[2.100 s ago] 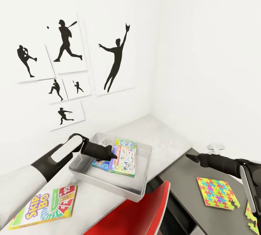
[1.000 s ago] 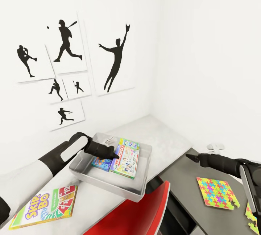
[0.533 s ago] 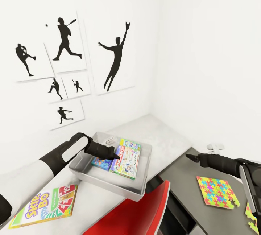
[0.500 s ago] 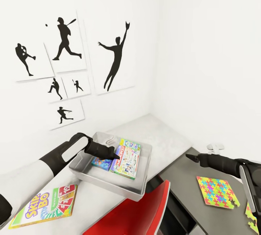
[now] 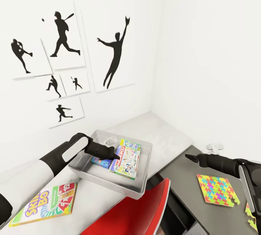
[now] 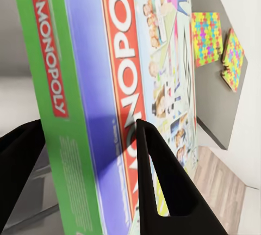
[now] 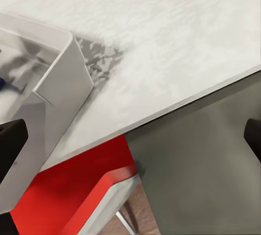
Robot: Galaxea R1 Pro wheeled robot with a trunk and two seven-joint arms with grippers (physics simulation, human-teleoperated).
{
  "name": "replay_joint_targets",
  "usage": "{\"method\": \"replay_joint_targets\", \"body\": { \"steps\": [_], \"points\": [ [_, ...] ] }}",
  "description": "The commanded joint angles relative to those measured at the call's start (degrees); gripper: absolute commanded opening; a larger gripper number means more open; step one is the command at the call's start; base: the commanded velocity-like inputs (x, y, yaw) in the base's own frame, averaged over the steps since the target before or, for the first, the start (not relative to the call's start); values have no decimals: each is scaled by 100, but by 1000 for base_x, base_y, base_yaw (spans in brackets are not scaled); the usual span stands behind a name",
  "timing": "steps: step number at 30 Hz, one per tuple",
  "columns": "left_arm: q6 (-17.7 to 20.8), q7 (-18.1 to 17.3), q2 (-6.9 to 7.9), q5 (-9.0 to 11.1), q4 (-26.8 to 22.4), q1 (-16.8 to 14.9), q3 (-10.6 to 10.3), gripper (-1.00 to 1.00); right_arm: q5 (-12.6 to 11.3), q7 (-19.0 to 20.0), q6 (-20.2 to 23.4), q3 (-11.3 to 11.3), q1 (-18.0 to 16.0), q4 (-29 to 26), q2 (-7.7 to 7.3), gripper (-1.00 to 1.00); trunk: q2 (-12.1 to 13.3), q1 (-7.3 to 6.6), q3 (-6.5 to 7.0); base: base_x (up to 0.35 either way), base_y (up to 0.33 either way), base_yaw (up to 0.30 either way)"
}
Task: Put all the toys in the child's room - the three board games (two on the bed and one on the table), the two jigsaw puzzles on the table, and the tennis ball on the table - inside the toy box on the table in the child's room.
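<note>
Monopoly box (image 5: 126, 159), green-edged with a red title band, sits clamped in the left end effector (image 5: 115, 153) inside the toy box (image 5: 139, 186). In the left wrist view the two black fingers (image 6: 163, 186) straddle the box's (image 6: 117, 99) green edge, one on each face, so the grip is closed on it. The box rests tilted, its lower end down in the tray and one side lying over a small blue game box (image 5: 100, 161) beside it.

The toy box is a shallow light grey bin with sloping walls and a rim, standing on the pale, faintly mottled counter (image 5: 159, 133). Its corner (image 7: 65, 77) also shows in the right wrist view. A flat Skip-Bo box (image 5: 45, 203) lies on the counter nearer the robot, well apart from the bin.

The right end effector (image 5: 188, 157) hovers over the dark grey cabinet section (image 5: 181, 180). Its finger tips show at the two far edges of the right wrist view, set wide apart with nothing between them. A flat jigsaw puzzle box (image 5: 217, 189) in yellow, blue, pink and green lies near it on the dark top. A second puzzle box (image 5: 252, 216) is cut off at the picture's edge behind the right arm. A red chair back (image 5: 141, 209) stands below the counter's edge. A small white object (image 5: 214, 147) by the wall is too small to make out.
</note>
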Motion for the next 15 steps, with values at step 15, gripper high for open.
{"method": "replay_joint_targets", "body": {
  "steps": [15],
  "points": [
    [-5,-56,2,-48,8,-80,-9,-100,50,53,25,12,-7,-5,12,100,-14,3,-150,0,0,0]
  ]
}}
